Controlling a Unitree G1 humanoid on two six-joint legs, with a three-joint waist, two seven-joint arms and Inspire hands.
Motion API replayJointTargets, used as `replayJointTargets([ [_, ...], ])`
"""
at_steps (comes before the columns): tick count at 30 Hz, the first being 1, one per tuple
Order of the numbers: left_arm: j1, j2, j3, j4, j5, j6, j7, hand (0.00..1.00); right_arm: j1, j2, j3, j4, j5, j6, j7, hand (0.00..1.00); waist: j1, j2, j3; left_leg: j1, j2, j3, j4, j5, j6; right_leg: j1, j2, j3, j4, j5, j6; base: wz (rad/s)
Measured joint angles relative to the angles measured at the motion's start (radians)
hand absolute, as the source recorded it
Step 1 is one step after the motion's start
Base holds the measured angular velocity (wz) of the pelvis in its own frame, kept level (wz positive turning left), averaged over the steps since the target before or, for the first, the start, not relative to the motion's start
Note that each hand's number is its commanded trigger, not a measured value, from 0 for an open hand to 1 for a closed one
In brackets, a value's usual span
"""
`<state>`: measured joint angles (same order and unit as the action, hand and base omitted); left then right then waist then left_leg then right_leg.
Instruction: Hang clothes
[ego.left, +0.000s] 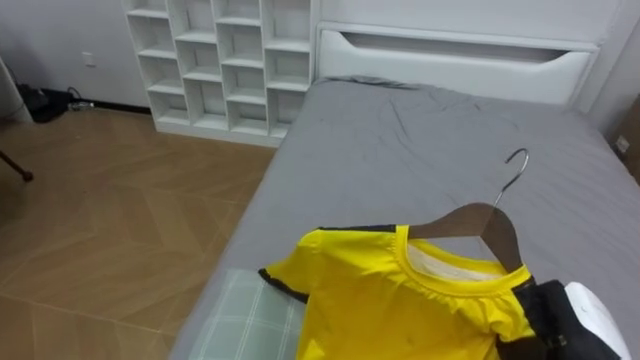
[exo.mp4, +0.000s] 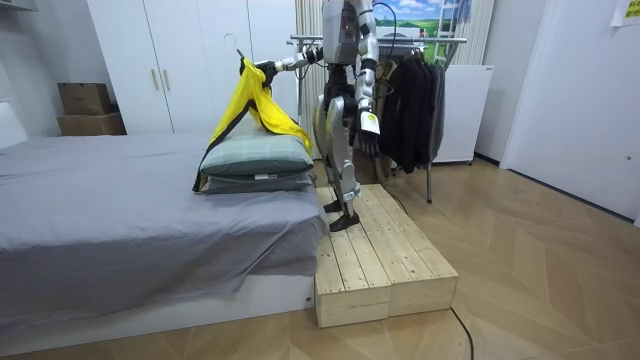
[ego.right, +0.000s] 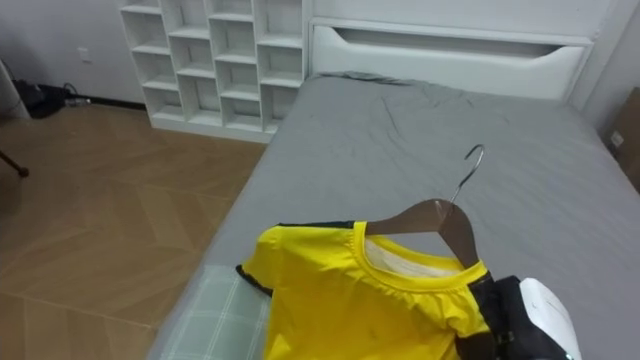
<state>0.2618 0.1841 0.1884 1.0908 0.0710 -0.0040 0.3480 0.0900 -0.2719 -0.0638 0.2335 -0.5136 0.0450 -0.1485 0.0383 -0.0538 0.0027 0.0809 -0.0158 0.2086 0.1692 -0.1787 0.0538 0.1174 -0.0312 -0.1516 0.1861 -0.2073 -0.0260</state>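
A yellow shirt (ego.left: 400, 300) with dark trim hangs on a wooden hanger (ego.left: 480, 225), whose metal hook (ego.left: 517, 165) points up over the grey bed (ego.left: 420, 140). My right hand (ego.left: 552, 312) is shut on the hanger's right end at the shirt's shoulder. In the room view I stand on a wooden platform (exo.mp4: 375, 250) at the bed's end, right arm stretched out, with the shirt (exo.mp4: 255, 105) dangling over the pillows (exo.mp4: 255, 165). My left hand (exo.mp4: 368, 135) hangs at my side, fingers relaxed.
A clothes rack (exo.mp4: 410, 40) with dark garments (exo.mp4: 415, 100) stands behind me. A green checked pillow (ego.left: 245, 320) lies under the shirt. White cube shelves (ego.left: 225, 60) stand beside the headboard (ego.left: 450, 60). Wood floor runs left of the bed.
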Motion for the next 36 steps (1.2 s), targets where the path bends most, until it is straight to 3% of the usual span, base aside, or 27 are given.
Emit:
replayJointTargets([
  [17,-0.084,-0.013,-0.037,-0.011,0.01,0.003,-0.08,0.0,-0.013,0.0,0.006,-0.027,-0.055,-0.001,0.003,1.0,-0.003,-0.004,-0.0003,-0.018,0.0,0.019,-0.004,-0.002,0.003,-0.034,-0.001,0.013,0.019,0.0,0.002,-0.03],
  [29,-0.057,-0.015,-0.035,-0.006,0.017,0.005,-0.122,0.0,-0.012,0.0,0.004,-0.069,-0.132,0.0,0.03,1.0,-0.011,-0.005,-0.0011,-0.017,0.002,0.034,-0.002,-0.007,0.011,-0.035,-0.001,0.025,0.025,0.003,0.007,-0.04],
  [36,-0.038,-0.015,-0.033,-0.009,0.112,0.014,-0.137,0.0,0.027,0.0,-0.009,-0.13,-0.155,-0.001,0.03,1.0,-0.021,-0.023,-0.0045,-0.022,0.004,0.05,0.0,-0.01,0.015,-0.057,0.0,0.05,0.034,0.007,0.012,-0.06],
])
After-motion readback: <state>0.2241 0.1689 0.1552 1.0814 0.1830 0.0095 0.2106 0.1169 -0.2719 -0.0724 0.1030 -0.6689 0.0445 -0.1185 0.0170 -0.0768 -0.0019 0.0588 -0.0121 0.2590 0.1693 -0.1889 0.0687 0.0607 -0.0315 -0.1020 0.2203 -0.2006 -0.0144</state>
